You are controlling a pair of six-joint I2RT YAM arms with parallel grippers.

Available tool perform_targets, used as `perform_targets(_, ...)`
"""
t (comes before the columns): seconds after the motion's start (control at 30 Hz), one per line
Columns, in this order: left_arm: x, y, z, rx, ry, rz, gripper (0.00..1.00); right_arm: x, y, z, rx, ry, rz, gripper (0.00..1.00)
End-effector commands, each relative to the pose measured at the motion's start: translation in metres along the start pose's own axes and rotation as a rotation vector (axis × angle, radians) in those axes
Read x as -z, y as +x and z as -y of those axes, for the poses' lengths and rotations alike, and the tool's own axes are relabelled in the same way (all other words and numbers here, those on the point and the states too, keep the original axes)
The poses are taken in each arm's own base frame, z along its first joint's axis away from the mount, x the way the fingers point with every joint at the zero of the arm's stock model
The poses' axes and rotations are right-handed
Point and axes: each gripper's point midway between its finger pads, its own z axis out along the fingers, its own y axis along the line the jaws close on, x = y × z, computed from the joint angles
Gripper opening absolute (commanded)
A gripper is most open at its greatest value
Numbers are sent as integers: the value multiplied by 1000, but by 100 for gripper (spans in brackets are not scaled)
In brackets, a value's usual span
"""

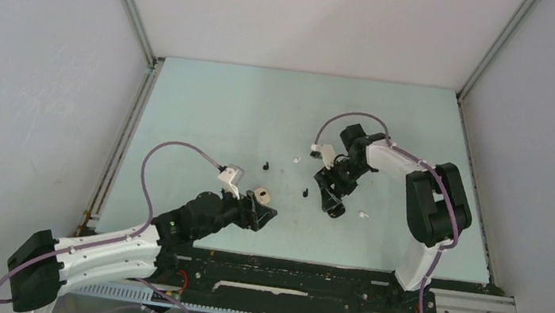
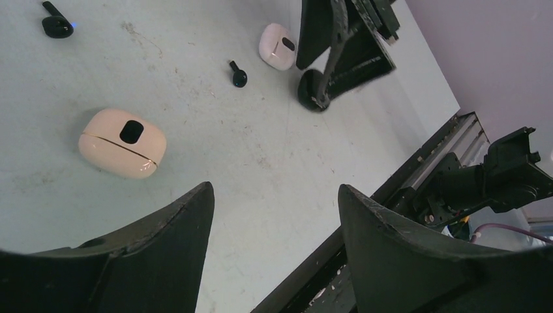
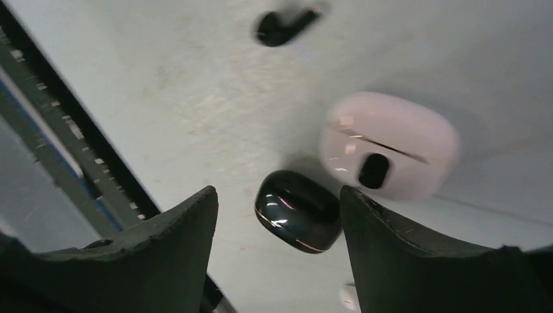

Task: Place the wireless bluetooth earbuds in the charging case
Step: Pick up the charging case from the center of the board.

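Earbuds lie loose on the pale blue-green tabletop [image 1: 207,116], none of them in a case. From above, a small black stemmed earbud [image 1: 265,165] sits beyond the left hand, with a tiny white earbud [image 1: 296,160] near it on the right. A second black earbud [image 1: 306,193] lies just left of the right hand, and a second white earbud [image 1: 363,214] lies just right of that hand.

The left hand [image 2: 274,195] has its two black fingers spread wide, with only bare tabletop between them. Ahead of its left finger in its wrist view lies a cream pebble-shaped charging case [image 2: 122,143]. This case is shut, has a dark oval patch on its lid, and is clear of both fingers.

The right hand [image 3: 277,195] is also spread apart and grips nothing. A glossy black rounded charging case [image 3: 298,210], shut, rests on the tabletop between its fingers. It sits close against the finger on the right of that wrist view and apart from the other finger. The view is blurred, so whether it touches that finger cannot be told. Just beside the black case lies a pale pink-white rounded charging case [image 3: 388,145], also shut, with a dark oval mark on it.
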Motion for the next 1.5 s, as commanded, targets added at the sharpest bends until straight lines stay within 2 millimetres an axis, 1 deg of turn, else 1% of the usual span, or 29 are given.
perform_targets(0.0,-3,-17,15,3,46,52,75,23,-22,-55,93,-142,79,72)
perform_targets(0.07,-3,-17,15,-1,43,53,75,28,-28,-53,114,-118,94,73)
perform_targets(0.17,-2,-16,14,3,44,55,75,36,-30,-41,109,-84,96,72)
perform_targets(0.27,1,-16,15,6,50,58,75,56,-32,-34,103,-97,144,72)
perform_targets(0.3,2,-17,15,6,50,60,75,62,-34,-29,104,-77,162,72)
perform_targets(0.33,3,-18,14,4,49,65,75,68,-38,-21,114,-34,185,72)
perform_targets(0.37,4,-19,13,2,47,70,75,71,-38,-12,112,24,188,72)
perform_targets(0.4,5,-19,12,-1,43,76,75,74,-45,2,126,102,214,72)
perform_targets(0.47,7,-21,11,-5,38,85,75,74,-51,20,118,227,232,74)
perform_targets(0.53,7,-22,11,-6,36,84,75,69,-57,30,97,288,234,74)
perform_targets(0.57,6,-21,11,-4,36,79,75,70,-56,38,72,311,234,75)
perform_targets(0.6,5,-20,11,0,35,74,75,61,-60,33,90,317,214,75)
perform_targets(0.7,5,-18,9,10,28,75,75,43,-60,33,130,370,146,75)
perform_targets(0.8,5,-19,6,22,16,94,75,32,-57,40,148,417,99,74)
perform_targets(0.87,6,-19,6,19,17,93,75,26,-54,44,147,420,76,73)
perform_targets(1.17,4,-18,8,18,33,91,75,-6,-31,46,123,338,-28,71)
perform_targets(1.23,4,-18,9,19,36,95,75,-11,-26,44,122,314,-46,68)
perform_targets(1.47,3,-12,5,20,27,77,74,-16,-17,40,124,296,-86,50)
